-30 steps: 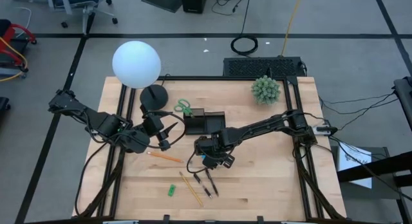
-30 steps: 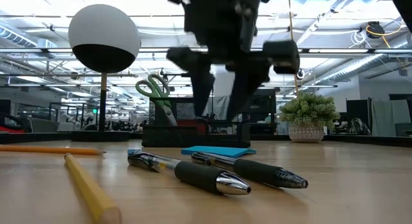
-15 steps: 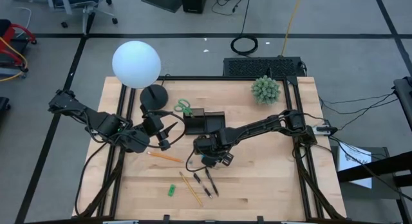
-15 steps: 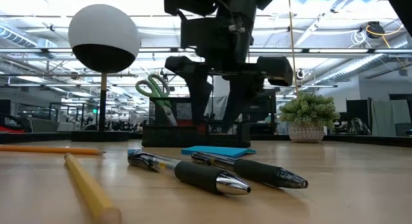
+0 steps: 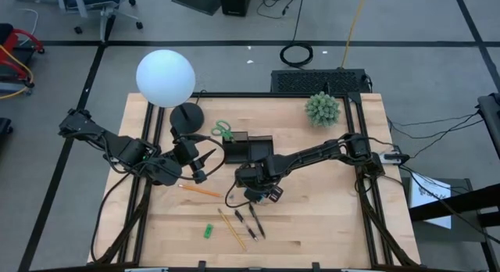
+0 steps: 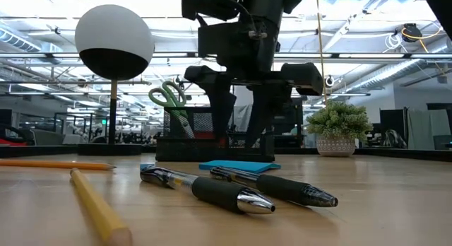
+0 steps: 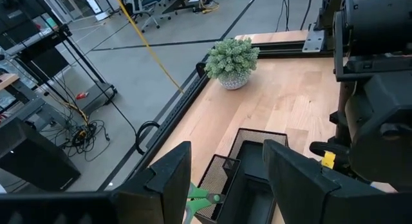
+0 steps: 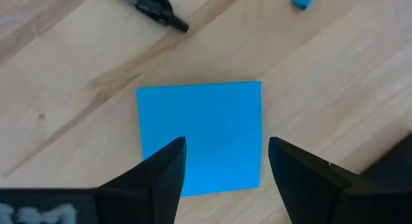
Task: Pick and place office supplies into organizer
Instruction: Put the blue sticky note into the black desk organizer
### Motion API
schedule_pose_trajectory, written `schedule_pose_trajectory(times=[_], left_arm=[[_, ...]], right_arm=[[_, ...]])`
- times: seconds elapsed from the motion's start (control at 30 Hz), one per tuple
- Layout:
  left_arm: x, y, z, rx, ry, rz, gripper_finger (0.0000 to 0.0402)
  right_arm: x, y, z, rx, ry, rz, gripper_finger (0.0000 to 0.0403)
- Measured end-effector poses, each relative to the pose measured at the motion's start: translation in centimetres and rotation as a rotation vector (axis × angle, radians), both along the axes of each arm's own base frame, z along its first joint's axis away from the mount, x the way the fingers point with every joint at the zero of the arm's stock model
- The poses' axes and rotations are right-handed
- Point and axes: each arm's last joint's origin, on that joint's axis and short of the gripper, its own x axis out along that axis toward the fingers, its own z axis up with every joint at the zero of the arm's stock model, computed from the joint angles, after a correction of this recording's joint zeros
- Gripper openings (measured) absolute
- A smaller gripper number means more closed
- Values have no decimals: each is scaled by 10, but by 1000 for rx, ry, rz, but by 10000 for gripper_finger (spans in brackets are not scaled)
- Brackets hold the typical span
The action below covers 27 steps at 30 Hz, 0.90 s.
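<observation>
The right gripper was lowered toward the blue sticky pad, seemingly close above it, and its fingers were brought astride one edge of the pad, slightly wider apart.

My right gripper hangs over the sticky pad at mid-desk. The organizer sits at its 12 o'clock, the pens at 6, my left gripper at 9, and the plant toward 1.
</observation>
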Motion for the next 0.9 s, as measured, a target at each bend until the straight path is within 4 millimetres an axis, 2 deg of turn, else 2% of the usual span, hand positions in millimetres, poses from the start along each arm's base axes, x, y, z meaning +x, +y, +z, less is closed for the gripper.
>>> schedule_pose_trajectory(times=[0.47,0.9], left_arm=[[0,0,0,0,0,0,195],[0,0,0,0,0,0,195]], right_arm=[[0,0,0,8,1,-35,343],[-3,14,0,15,9,-39,355]])
